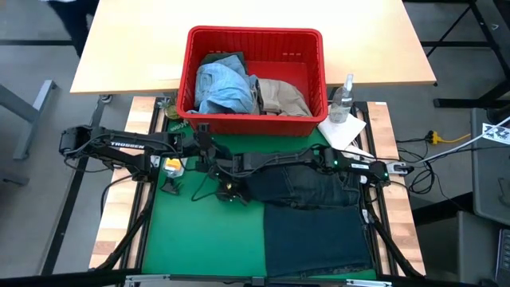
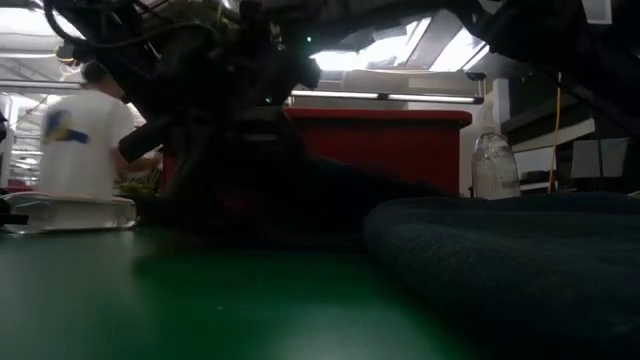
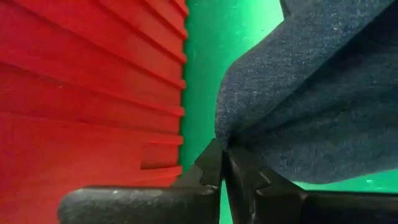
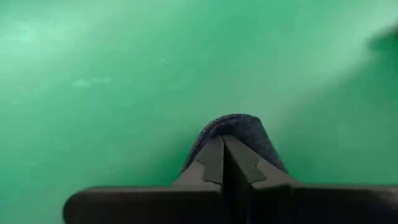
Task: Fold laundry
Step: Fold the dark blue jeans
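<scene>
The dark navy jeans [image 1: 319, 215] lie spread on the green mat [image 1: 199, 239], at its right half; their folded bulk [image 2: 500, 260] fills the right of the low view. My left gripper [image 1: 209, 153] reaches in from the left, just in front of the red basket, and is shut on the jeans' far left part. My right gripper [image 1: 229, 191] reaches across from the right to the jeans' left edge and is shut on denim too. Light blue denim [image 1: 223, 86], a khaki piece [image 1: 283, 96] and an olive piece [image 1: 227, 57] lie in the basket. My left gripper [image 3: 225, 152] pinches a bunched fold of the navy denim [image 3: 233, 134] between its two fingertips, slanting downward beside the basket wall. The cloth spreads away from the fingers in soft creases. My right gripper [image 4: 222, 143] pinches a small rounded fold of the navy denim [image 4: 233, 124] at its fingertips, slanting downward. That fold shows against bare green mat; the rest of the garment is hidden behind the fingers.
The red basket [image 1: 319, 48] stands at the mat's far edge, close to my left gripper [image 3: 93, 93]. A clear bottle [image 1: 344, 100] and a white sheet [image 1: 343, 127] sit at the far right. A small yellow thing [image 1: 171, 165] lies under the left arm. Bare mat lies near left.
</scene>
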### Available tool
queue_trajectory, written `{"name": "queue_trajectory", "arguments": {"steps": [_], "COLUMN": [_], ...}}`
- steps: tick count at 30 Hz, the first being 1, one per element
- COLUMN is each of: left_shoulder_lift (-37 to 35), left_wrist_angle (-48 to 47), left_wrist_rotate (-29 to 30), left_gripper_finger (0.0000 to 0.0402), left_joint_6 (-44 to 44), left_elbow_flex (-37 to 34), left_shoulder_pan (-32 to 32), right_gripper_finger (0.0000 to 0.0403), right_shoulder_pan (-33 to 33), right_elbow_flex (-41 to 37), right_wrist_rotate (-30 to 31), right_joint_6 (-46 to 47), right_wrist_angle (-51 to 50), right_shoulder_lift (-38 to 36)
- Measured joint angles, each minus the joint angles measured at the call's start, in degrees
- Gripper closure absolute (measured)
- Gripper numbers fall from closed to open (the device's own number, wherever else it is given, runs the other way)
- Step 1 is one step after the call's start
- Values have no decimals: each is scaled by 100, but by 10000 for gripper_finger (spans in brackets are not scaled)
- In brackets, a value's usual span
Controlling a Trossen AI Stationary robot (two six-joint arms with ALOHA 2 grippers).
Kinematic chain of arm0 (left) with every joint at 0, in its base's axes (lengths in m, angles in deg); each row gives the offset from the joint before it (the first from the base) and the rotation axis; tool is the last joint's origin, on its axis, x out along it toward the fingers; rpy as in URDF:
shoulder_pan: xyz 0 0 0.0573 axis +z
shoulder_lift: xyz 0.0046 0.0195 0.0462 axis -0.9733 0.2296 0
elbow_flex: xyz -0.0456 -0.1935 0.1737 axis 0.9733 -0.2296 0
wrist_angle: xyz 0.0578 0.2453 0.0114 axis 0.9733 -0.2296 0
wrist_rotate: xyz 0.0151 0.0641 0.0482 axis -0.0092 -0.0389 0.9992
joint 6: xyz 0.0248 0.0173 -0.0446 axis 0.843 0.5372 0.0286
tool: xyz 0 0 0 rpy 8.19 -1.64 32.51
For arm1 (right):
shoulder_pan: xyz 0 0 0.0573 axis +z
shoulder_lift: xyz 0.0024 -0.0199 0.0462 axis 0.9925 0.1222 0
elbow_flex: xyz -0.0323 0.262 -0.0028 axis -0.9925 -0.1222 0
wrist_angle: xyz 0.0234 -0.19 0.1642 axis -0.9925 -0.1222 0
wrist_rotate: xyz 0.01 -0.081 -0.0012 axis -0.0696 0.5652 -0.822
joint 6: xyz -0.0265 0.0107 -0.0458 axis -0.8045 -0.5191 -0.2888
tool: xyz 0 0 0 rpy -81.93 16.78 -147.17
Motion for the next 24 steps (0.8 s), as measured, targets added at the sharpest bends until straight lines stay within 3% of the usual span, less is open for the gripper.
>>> {"name": "queue_trajectory", "arguments": {"steps": [10, 20, 24], "left_shoulder_lift": [-5, -40, -119], "left_wrist_angle": [-142, -752, -733], "left_wrist_rotate": [95, -13, -24], "left_gripper_finger": [330, 285, 286], "left_joint_6": [-409, -1335, -1350], "left_elbow_flex": [1, 2, 3], "left_shoulder_pan": [12, 6, -33], "right_gripper_finger": [395, 262, 237], "right_shoulder_pan": [0, -11, -13], "right_elbow_flex": [282, 297, 336], "right_wrist_rotate": [779, 1435, 1441], "right_joint_6": [109, 636, 678], "right_wrist_angle": [415, 585, 307], "right_shoulder_lift": [0, -13, -97]}}
